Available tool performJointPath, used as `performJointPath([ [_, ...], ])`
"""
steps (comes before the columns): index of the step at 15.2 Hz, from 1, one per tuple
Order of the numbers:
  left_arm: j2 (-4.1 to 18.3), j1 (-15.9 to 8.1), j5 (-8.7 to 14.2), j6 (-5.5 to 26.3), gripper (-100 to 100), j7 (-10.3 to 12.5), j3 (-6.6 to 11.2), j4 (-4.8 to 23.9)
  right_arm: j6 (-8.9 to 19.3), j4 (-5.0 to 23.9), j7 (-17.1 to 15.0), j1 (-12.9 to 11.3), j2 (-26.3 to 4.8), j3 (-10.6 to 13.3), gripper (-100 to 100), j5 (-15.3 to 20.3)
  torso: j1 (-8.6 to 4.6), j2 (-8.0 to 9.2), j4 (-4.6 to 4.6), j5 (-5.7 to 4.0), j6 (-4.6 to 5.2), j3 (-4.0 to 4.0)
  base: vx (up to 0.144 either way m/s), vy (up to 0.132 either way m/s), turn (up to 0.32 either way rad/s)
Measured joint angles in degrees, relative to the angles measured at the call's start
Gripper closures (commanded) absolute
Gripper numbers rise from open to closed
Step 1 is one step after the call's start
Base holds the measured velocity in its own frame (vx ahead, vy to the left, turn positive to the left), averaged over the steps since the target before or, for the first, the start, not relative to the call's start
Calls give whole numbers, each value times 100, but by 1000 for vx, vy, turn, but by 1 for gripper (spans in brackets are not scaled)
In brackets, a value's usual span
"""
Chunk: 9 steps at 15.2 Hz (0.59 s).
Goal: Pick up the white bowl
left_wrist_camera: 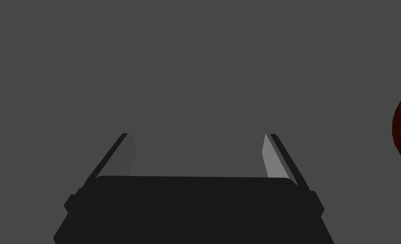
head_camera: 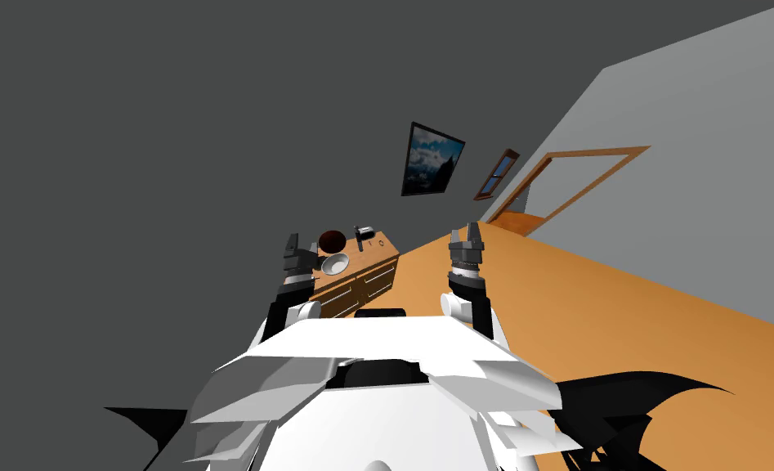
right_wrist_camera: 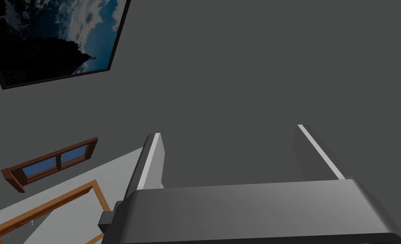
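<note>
Bowl point(head_camera: 335, 263) beside left hand point(head_camera: 299, 248), dresser edge point(head_camera: 365, 263)

A dark grey wall point(head_camera: 172, 123) spreads across the left and top of the head view and meets a lighter grey wall point(head_camera: 704, 98) at a corner on the right. The floor point(head_camera: 622, 327) is warm orange wood. A wooden counter point(head_camera: 374, 280) with drawer fronts and pale handles stands against the dark wall. Higher on that wall hangs a black-framed picture point(head_camera: 432, 160) of blue sky, cloud and a dark crag. Near the corner beside it is a small window point(head_camera: 498, 173) in a brown wooden frame with blue panes. The lighter wall has an open doorway with a light wooden frame point(head_camera: 597, 151), and the orange floor runs on through it. Black areas point(head_camera: 622, 401) show low down on both sides.
</note>
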Motion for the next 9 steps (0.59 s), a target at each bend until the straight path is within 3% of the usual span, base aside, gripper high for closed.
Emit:
performJointPath([
  [4, 400, 4, 34, 135, -100, 25, 49, 34, 0, 0, 0, 0, 0, 0, 0, 0, -2, 0, 0, -1, 0, 0, 1, -13, -15],
  [9, 926, -26, 118, 570, -100, 79, 178, 160, 0, 0, 0, 0, 0, 0, 0, 0, -10, -2, -1, -2, 1, -1, 3, -28, -28],
])
